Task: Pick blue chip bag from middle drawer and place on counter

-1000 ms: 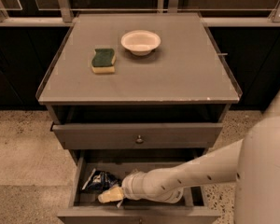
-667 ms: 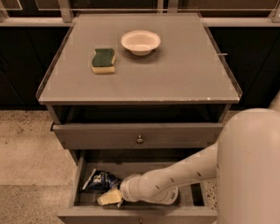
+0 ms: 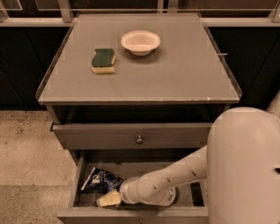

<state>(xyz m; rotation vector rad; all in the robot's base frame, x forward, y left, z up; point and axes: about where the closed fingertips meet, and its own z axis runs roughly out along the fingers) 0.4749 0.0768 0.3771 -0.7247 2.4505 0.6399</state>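
Observation:
The blue chip bag (image 3: 99, 180) lies wrinkled on the floor of the open middle drawer (image 3: 189, 193), in its left part. My gripper (image 3: 108, 199) is down inside the drawer, just to the right of and in front of the bag, close to its lower edge. The white arm (image 3: 168, 177) reaches in from the right. The counter (image 3: 177, 73) is the flat grey top of the cabinet above.
A green-and-yellow sponge (image 3: 103, 60) and a white bowl (image 3: 140, 42) sit on the counter's far half. The drawer front with a small round knob (image 3: 139, 139) juts out slightly above the open drawer. My large white arm housing (image 3: 249, 167) fills the lower right.
The arm housing has swung further into view at the lower right. The gripper stays low in the drawer beside the bag, and the bag has shifted and spread out a little.

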